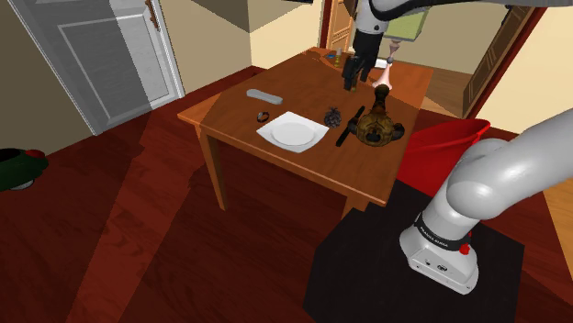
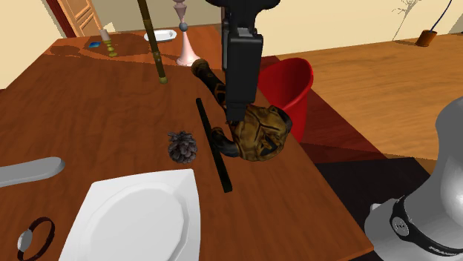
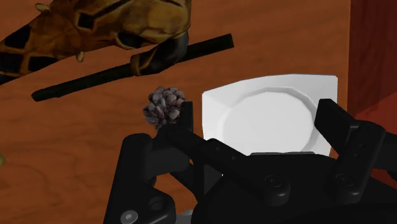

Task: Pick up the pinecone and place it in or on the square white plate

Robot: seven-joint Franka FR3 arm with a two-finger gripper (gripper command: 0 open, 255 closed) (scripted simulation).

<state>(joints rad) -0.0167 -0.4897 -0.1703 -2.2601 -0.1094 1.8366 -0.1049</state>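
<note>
The pinecone is small, dark and grey-brown, and lies on the wooden table between the square white plate and a thin black stick. My gripper hangs open well above the table, over its far side, with nothing in it. From the second exterior view the pinecone sits just beyond the plate, and the gripper hovers above the brown patterned object. Looking along the gripper, the pinecone shows by one finger and the plate lies between the two.
A brown patterned object lies beside the stick, near the table edge. A grey flat item and a small ring-like thing lie past the plate. A pink vase stands at the far end. A red bin sits beside the table.
</note>
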